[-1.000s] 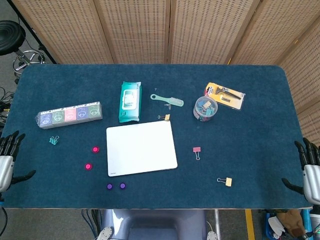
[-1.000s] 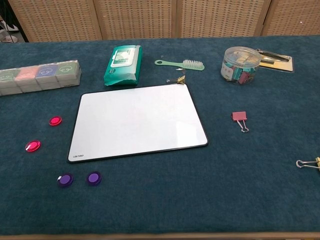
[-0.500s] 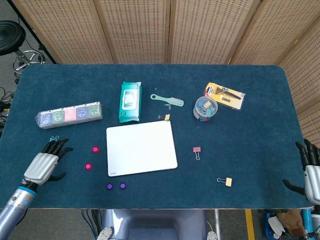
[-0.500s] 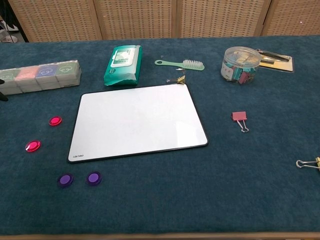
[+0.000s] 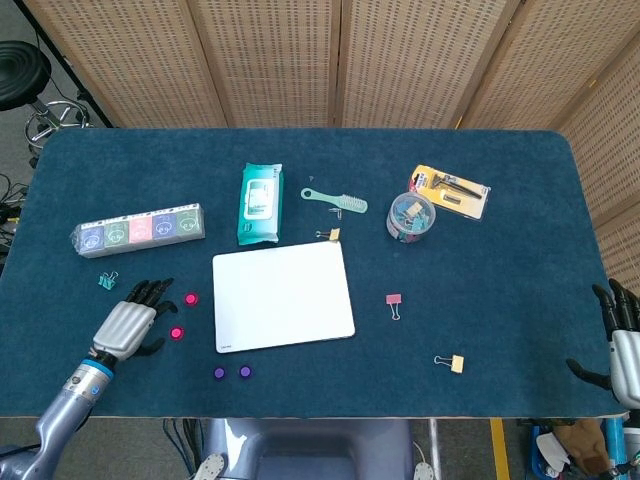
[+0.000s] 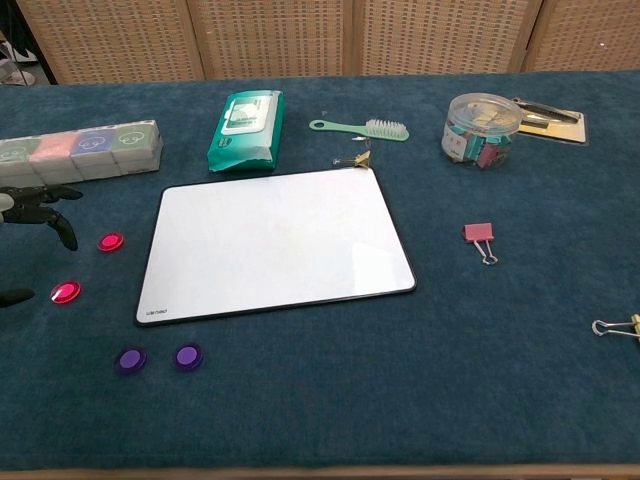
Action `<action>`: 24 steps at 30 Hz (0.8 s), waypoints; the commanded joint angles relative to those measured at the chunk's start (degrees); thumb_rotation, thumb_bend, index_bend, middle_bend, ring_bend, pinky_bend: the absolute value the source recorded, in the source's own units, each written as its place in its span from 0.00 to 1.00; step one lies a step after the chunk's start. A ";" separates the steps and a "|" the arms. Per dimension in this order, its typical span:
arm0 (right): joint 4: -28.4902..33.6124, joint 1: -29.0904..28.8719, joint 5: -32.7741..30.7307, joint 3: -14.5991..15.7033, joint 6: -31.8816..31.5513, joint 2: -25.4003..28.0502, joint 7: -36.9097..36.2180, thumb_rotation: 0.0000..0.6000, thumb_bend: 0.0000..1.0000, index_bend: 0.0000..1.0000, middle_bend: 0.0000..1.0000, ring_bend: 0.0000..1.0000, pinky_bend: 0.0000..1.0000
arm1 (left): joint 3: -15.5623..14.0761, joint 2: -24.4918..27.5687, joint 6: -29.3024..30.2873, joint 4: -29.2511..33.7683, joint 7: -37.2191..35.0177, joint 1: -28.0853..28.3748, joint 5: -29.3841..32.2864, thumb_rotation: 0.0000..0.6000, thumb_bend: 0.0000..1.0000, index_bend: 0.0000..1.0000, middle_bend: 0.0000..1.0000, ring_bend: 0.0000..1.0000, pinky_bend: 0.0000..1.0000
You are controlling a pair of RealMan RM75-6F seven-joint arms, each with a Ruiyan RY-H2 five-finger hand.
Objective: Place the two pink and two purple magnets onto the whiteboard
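The whiteboard (image 5: 283, 295) (image 6: 275, 241) lies flat in the middle of the blue table. Left of it sit two pink magnets (image 5: 190, 298) (image 5: 176, 333) (image 6: 110, 241) (image 6: 65, 292). Two purple magnets (image 5: 219, 373) (image 5: 245, 371) (image 6: 130, 359) (image 6: 187, 355) lie by its near left corner. My left hand (image 5: 129, 320) (image 6: 35, 205) hovers just left of the pink magnets, fingers spread, holding nothing. My right hand (image 5: 620, 340) waits open at the table's right edge, far from the board.
A wipes pack (image 5: 259, 203), a green brush (image 5: 336, 200), a tub of clips (image 5: 410, 216) and a carded tool (image 5: 451, 190) lie behind the board. A wrapped row of square packs (image 5: 138, 229) sits at the left. Loose binder clips (image 5: 393, 302) (image 5: 451, 362) (image 5: 107, 281) are scattered about.
My left hand has come in from the table's left edge toward the right, now close beside the two pink magnets. The right hand and all objects stay put.
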State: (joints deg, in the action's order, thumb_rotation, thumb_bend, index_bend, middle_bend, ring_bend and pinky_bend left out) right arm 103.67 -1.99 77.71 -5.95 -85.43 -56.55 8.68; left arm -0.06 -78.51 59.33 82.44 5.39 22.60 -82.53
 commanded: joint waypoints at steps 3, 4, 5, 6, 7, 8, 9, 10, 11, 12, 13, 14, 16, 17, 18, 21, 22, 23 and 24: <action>-0.01 0.01 0.01 -0.02 0.07 0.13 -0.43 1.00 0.00 0.00 0.00 0.00 0.00 | -0.11 -1.77 -0.11 -1.26 0.61 0.25 0.52 1.00 0.29 0.35 0.00 0.00 0.00; -0.01 0.03 -0.02 -0.06 0.04 0.19 -0.54 1.00 0.00 0.00 0.00 0.00 0.00 | -0.23 -2.11 -0.01 -1.45 0.65 0.27 0.38 1.00 0.29 0.35 0.00 0.00 0.00; -0.02 0.04 -0.07 -0.09 0.03 0.24 -0.62 1.00 0.00 0.00 0.00 0.00 0.00 | -0.35 -2.35 0.14 -1.59 0.65 0.26 0.20 1.00 0.29 0.36 0.00 0.00 0.00; -0.02 0.05 -0.12 -0.11 0.04 0.27 -0.70 1.00 0.00 0.00 0.00 0.00 0.00 | -0.46 -2.55 0.29 -1.74 0.67 0.24 0.06 1.00 0.29 0.38 0.00 0.00 0.00; 0.00 0.05 -0.18 -0.14 0.08 0.33 -0.85 1.00 0.00 0.00 0.00 0.00 0.00 | -0.56 -2.84 0.46 -1.96 0.69 0.21 -0.05 1.00 0.29 0.39 0.00 0.00 0.00; 0.01 0.05 -0.21 -0.14 0.11 0.38 -0.93 1.00 0.00 0.00 0.00 0.00 0.00 | -0.62 -3.03 0.57 -2.10 0.66 0.21 -0.15 1.00 0.29 0.40 0.00 0.00 0.00; 0.01 0.05 -0.24 -0.16 0.14 0.42 -0.99 1.00 0.00 0.00 0.00 0.00 0.00 | -0.70 -3.18 0.66 -2.20 0.59 0.20 -0.25 1.00 0.29 0.41 0.00 0.00 0.00; 0.02 0.07 -0.24 -0.15 0.12 0.44 -1.03 1.00 0.00 0.00 0.00 0.00 0.00 | -0.80 -3.32 0.73 -2.29 0.51 0.21 -0.37 1.00 0.29 0.41 0.00 0.00 0.00; 0.02 0.07 -0.24 -0.16 0.12 0.47 -1.13 1.00 0.00 0.00 0.00 0.00 0.00 | -0.96 -3.55 0.83 -2.50 0.58 0.21 -0.56 1.00 0.29 0.42 0.00 0.00 0.00; 0.02 0.06 -0.26 -0.18 0.15 0.49 -1.20 1.00 0.00 0.00 0.00 0.00 0.00 | -1.00 -3.74 0.89 -2.68 0.65 0.19 -0.56 1.00 0.29 0.43 0.00 0.00 0.00; 0.01 0.06 -0.28 -0.19 0.18 0.52 -1.26 1.00 0.00 0.00 0.00 0.00 0.00 | -1.01 -3.91 0.92 -2.83 0.69 0.19 -0.50 1.00 0.29 0.43 0.00 0.00 0.00; 0.02 0.06 -0.30 -0.21 0.18 0.55 -1.33 1.00 0.00 0.00 0.00 0.00 0.00 | -0.97 -4.10 0.96 -2.95 0.67 0.21 -0.43 1.00 0.29 0.43 0.00 0.00 0.00; 0.06 0.08 -0.33 -0.20 0.21 0.64 -1.44 1.00 0.00 0.00 0.00 0.00 0.00 | -0.87 -4.43 1.13 -3.24 0.78 0.19 -0.22 1.00 0.29 0.43 0.00 0.00 0.00; 0.06 0.08 -0.35 -0.21 0.22 0.68 -1.47 1.00 0.00 0.00 0.00 0.00 0.00 | -0.83 -4.53 1.14 -3.32 0.89 0.18 -0.07 1.00 0.29 0.43 0.00 0.00 0.00; 0.07 0.09 -0.36 -0.20 0.21 0.70 -1.45 1.00 0.00 0.00 0.00 0.00 0.00 | -0.79 -4.61 1.17 -3.40 1.02 0.17 0.08 1.00 0.29 0.43 0.00 0.00 0.00; 0.09 0.10 -0.39 -0.20 0.23 0.72 -1.51 1.00 0.00 0.00 0.00 0.00 0.00 | -0.75 -4.70 1.15 -3.50 1.18 0.15 0.42 1.00 0.29 0.43 0.00 0.00 0.00; 0.09 0.09 -0.39 -0.19 0.27 0.72 -1.54 1.00 0.00 0.00 0.00 0.00 0.00 | -0.72 -4.71 1.02 -3.52 1.13 0.15 0.65 1.00 0.29 0.43 0.00 0.00 0.00; 0.08 0.07 -0.38 -0.17 0.31 0.72 -1.49 1.00 0.00 0.00 0.00 0.00 0.00 | -0.75 -4.71 0.88 -3.55 1.16 0.21 0.75 1.00 0.29 0.43 0.00 0.00 0.00; 0.08 0.06 -0.38 -0.16 0.35 0.72 -1.46 1.00 0.00 0.00 0.00 0.00 0.00 | -0.77 -4.70 0.74 -3.58 1.20 0.26 0.83 1.00 0.29 0.43 0.00 0.00 0.00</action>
State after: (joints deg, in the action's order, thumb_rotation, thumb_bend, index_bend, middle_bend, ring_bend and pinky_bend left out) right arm 103.75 -1.93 77.33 -6.12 -85.09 -55.83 7.21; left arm -0.82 -83.21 60.11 78.88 6.57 22.83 -81.74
